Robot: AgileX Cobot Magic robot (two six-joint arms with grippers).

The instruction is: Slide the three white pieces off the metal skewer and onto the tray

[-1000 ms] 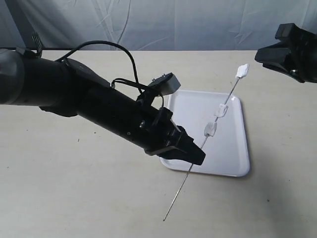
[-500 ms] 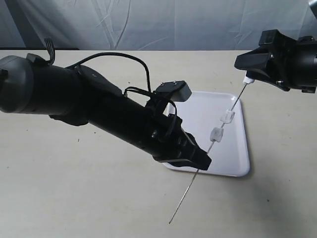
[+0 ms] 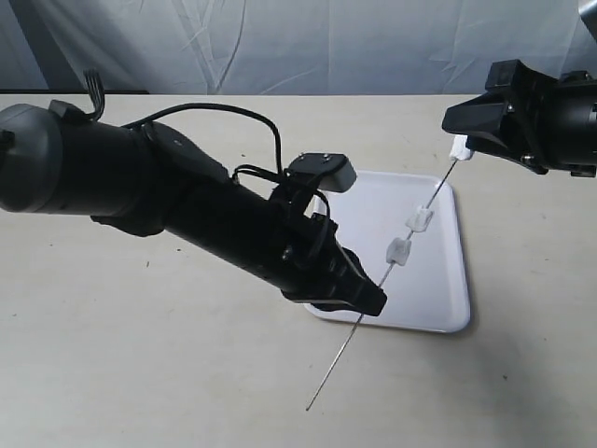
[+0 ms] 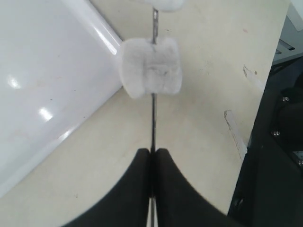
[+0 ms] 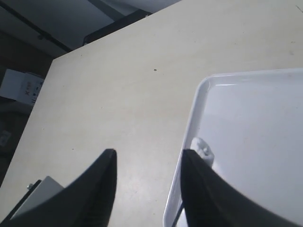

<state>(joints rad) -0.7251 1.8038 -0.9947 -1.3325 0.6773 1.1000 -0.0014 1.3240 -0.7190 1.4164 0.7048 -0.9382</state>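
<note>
**A:** Beige table [image 3: 140, 373], grey cloth [image 3: 280, 47] behind. Where's the metal skewer [image 3: 334, 364]?

**B:** Pinched tight in the left gripper [image 3: 368, 301]. Its long axis slants up from there, above the tray [image 3: 438, 303], toward the right gripper [image 3: 464, 126].

**A:** And the three white pieces [image 3: 419, 220]?

**B:** Two sit just beyond the left jaws. The top piece [image 3: 459, 147] lies at the right gripper's tips, jaws spread wide, so that arm is nearer.

**A:** Any writing?

**B:** None legible.

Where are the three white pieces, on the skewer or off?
On: three white pieces sit threaded along the metal skewer; none in the tray.
</note>
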